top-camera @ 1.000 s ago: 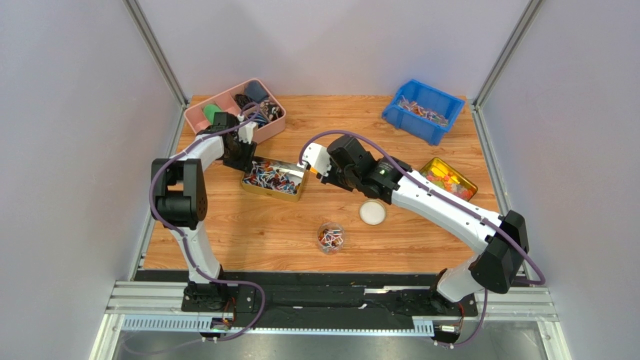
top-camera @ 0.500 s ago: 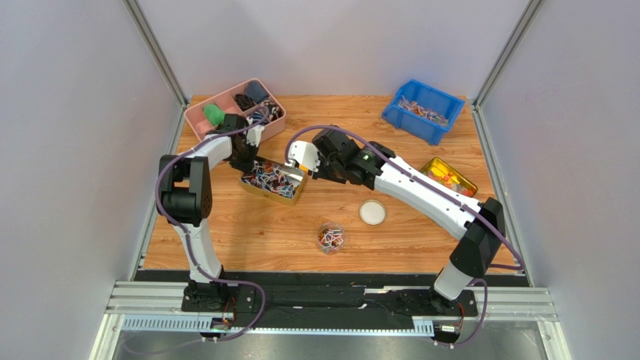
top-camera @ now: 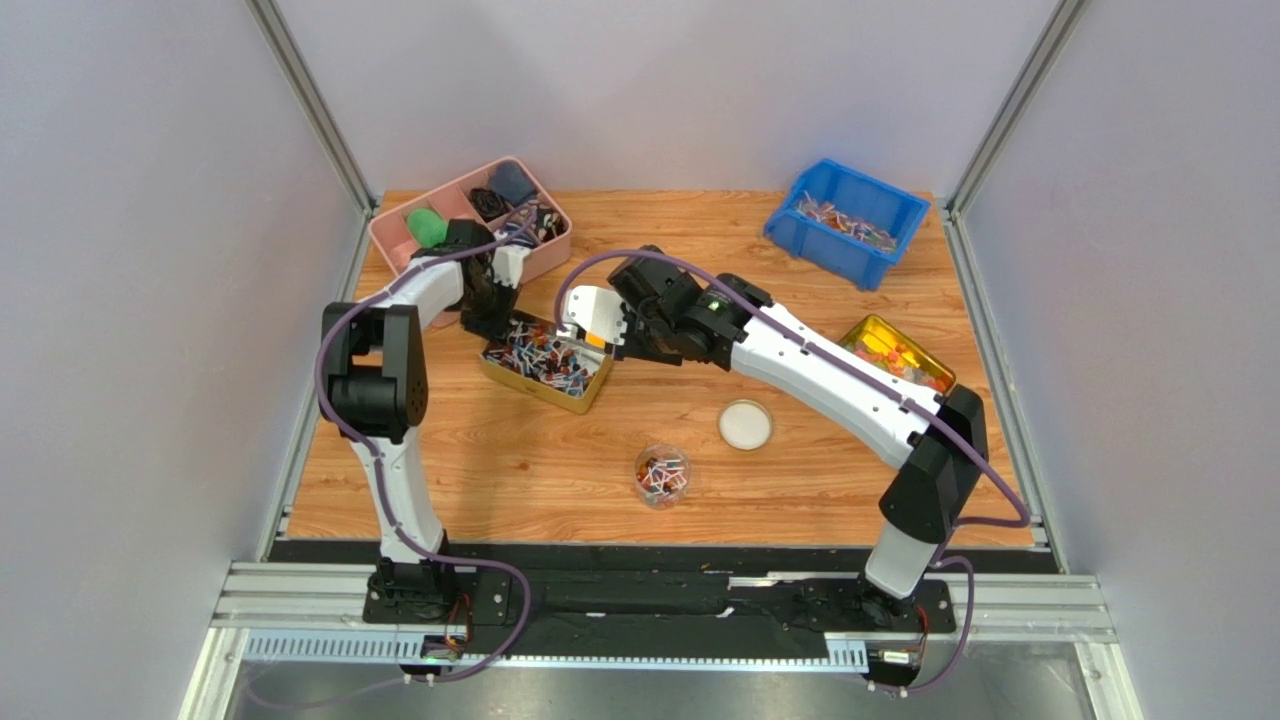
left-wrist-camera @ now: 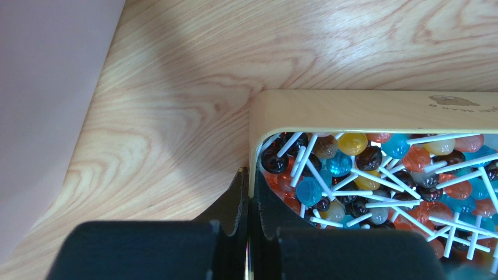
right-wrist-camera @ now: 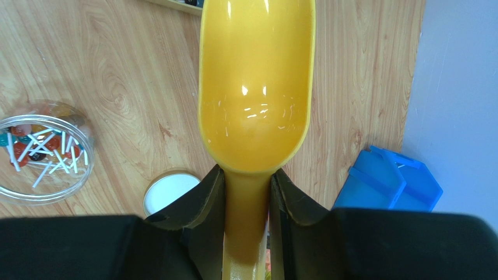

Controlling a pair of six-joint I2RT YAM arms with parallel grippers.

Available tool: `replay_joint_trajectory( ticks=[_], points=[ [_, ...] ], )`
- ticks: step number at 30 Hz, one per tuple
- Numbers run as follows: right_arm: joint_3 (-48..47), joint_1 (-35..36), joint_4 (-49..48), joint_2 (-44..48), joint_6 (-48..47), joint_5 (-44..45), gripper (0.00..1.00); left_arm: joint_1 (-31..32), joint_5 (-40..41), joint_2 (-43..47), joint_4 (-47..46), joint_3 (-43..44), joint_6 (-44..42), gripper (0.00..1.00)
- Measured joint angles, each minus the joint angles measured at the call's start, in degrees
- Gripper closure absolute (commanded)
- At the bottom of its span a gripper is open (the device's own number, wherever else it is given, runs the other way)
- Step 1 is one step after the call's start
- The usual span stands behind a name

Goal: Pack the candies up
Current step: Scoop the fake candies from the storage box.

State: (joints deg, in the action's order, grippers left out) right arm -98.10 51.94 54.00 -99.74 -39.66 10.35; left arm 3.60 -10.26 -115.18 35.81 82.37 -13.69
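The candies [left-wrist-camera: 350, 175] are small round sweets on white sticks in mixed colours, heaped in a gold tin [top-camera: 538, 387]. My left gripper [top-camera: 489, 321] is at the tin's far left corner, shut on the tin's wall [left-wrist-camera: 252, 146], with one finger inside and one outside. My right gripper [top-camera: 633, 327] is shut on the handle of an empty yellow scoop [right-wrist-camera: 255, 87]. The scoop's bowl [top-camera: 589, 318] hangs over the tin's right end. A small clear jar [top-camera: 661, 474] nearer the front holds a few candies [right-wrist-camera: 41, 149].
The jar's white lid [top-camera: 745, 426] lies on the wood to the right of the jar. A pink tray [top-camera: 394, 228] of oddments stands at the back left. A blue bin [top-camera: 849, 222] is at the back right. A gold tin of bright gummies [top-camera: 897, 356] sits on the right.
My left gripper has closed on the tin's wall. The right arm has carried the scoop leftward to the tin's right end, and the tin has turned slightly.
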Motion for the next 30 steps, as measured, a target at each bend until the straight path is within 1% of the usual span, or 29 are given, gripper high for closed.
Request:
replay_joint_trajectory(
  ticks=[6,11,14,18,24,26,30],
  points=[
    [-0.4,0.0,0.1,2.9,0.8,-2.7,1.00,-1.5,-8.1,-5.2,9.3,8.5,-1.9,1.00],
    [-0.6,-0.1,0.2,3.9,1.6,-4.6,1.00,-1.8,-16.0,-8.7,18.5,13.9,-5.2,1.00],
    [-0.6,-0.1,0.3,3.9,2.0,-5.4,1.00,-1.8,-21.5,-9.8,24.1,16.4,-7.4,1.00],
    [-0.6,-0.1,0.8,3.9,2.3,-5.9,1.00,-1.7,-25.9,-9.8,27.9,17.7,-8.6,1.00],
    [-0.7,-0.1,1.7,3.9,2.1,-4.5,1.00,-1.6,-26.0,-9.8,27.2,17.1,-7.6,1.00],
    [-0.9,-0.1,1.9,3.9,1.8,-3.3,1.00,-1.5,-23.6,-9.1,24.3,15.1,-6.0,1.00],
    [-1.7,0.1,2.0,3.5,0.3,0.0,1.00,-0.8,-15.9,-6.1,17.3,8.7,-2.3,1.00]
  ],
)
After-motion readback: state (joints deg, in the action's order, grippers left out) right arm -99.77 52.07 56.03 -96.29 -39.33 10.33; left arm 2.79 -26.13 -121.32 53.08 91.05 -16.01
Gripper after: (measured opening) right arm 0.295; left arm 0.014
